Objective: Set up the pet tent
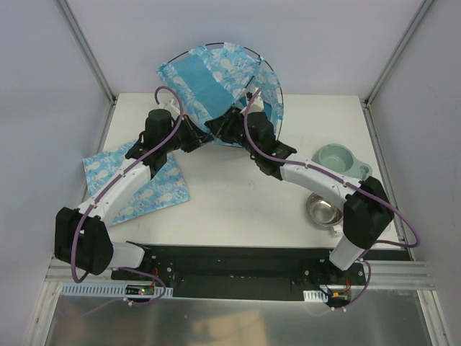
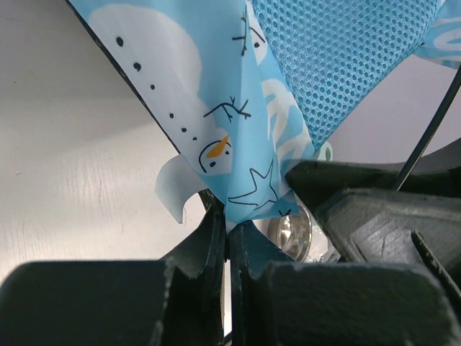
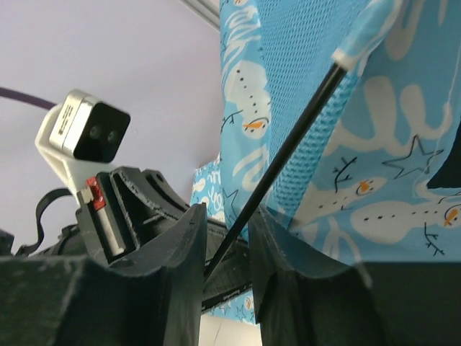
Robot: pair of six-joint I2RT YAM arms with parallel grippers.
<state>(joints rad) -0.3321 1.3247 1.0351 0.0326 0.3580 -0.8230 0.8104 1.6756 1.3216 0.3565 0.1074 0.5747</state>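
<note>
Pet tent [image 1: 216, 76] sits at the far centre of the table [image 1: 238, 202], lifted and tilted, its top rising past the far table edge against the back wall. Blue snowman-print fabric, with a plain blue mesh panel [image 2: 338, 65] in it. Both arms reach in to its near lower edge, grippers close together. Left gripper [image 2: 229, 225] is pressed together, pinching a bottom corner of the tent fabric; the cloth hangs straight down into the fingers. A small white tag [image 2: 173, 189] sticks out just left of the pinched corner. Right gripper [image 3: 227, 252] has its fingers drawn in narrow around a thin black pole [image 3: 288, 148]. The pole runs diagonally down from a fabric sleeve at upper right into the gap and lies against the finger on the left of that view. It is not clamped yet; a clear gap shows beside the pole. In the top view a black pole arcs over the tent's far right side. Flat mat [image 1: 144, 189] of the same blue print lies on the left of the table, partly under the left arm. Green bowl [image 1: 337, 160] is on the right side, and a steel bowl [image 1: 323, 210] sits nearer, just beside the right arm, both well apart from the tent.
</note>
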